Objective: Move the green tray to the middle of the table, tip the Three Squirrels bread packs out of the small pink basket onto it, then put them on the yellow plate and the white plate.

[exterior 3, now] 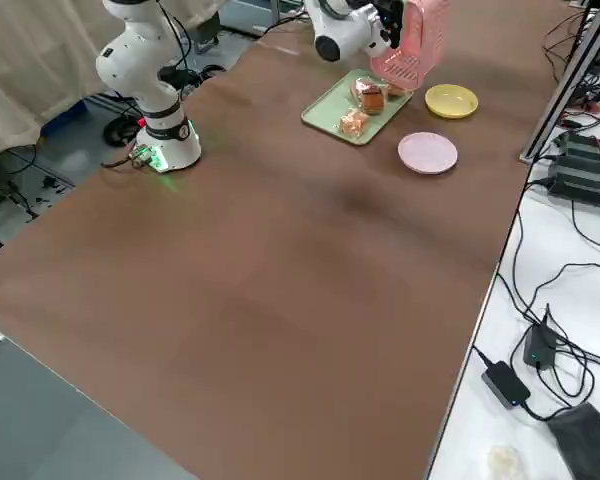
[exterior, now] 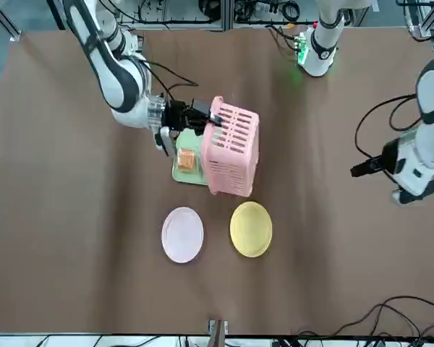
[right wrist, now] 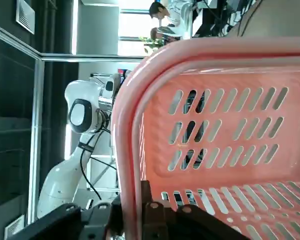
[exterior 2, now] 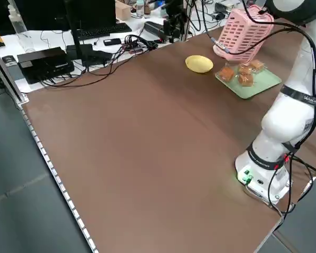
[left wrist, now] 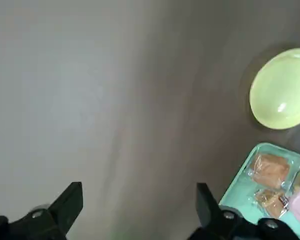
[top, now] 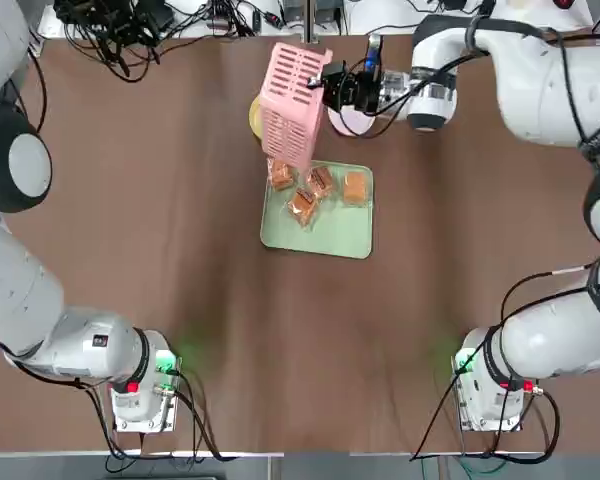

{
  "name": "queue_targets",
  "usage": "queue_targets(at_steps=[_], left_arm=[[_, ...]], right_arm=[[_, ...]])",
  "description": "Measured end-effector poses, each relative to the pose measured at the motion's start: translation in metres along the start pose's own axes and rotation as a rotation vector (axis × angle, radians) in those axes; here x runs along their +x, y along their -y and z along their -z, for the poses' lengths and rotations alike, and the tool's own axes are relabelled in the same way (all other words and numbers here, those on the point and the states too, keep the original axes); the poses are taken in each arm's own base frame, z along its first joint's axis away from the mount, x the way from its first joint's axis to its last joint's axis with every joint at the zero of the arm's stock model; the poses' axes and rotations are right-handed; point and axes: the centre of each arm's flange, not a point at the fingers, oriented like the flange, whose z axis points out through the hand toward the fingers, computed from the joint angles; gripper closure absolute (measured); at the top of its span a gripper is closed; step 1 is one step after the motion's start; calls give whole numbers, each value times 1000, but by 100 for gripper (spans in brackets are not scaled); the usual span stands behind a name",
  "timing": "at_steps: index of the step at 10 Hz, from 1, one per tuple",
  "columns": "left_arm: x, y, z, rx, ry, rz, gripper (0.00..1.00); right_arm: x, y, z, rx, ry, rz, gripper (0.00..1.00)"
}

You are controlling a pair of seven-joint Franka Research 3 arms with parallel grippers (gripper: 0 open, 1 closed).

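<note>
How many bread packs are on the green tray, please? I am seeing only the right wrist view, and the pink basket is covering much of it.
Observer: Four bread packs are lying on the green tray.
Operator: Thank you. My right gripper has the rim of the small pink basket. Are the plates already loaded?
Observer: No, the front view shows the yellow plate and the white plate both bare.
Operator: And the left gripper, is it holding something?
Observer: No, it is open and has nothing in it, off at the robot's left side of the table.
</note>
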Motion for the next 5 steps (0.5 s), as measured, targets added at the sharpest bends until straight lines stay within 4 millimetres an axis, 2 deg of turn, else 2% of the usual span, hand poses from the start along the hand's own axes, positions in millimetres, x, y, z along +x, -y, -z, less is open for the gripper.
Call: queue_targets(at_steps=[1,3,5], left_arm=[[-7,-17,-11,5,21,-30,0],[-29,-62,-44,32,32,-101,0],[-66,-109,-72,105,-28,-192,0]], right_arm=[[-1,7,12,-34,6,7,92],[-1,0,37,-109,19,32,92],[13,-6,65,-198,47,53,92]])
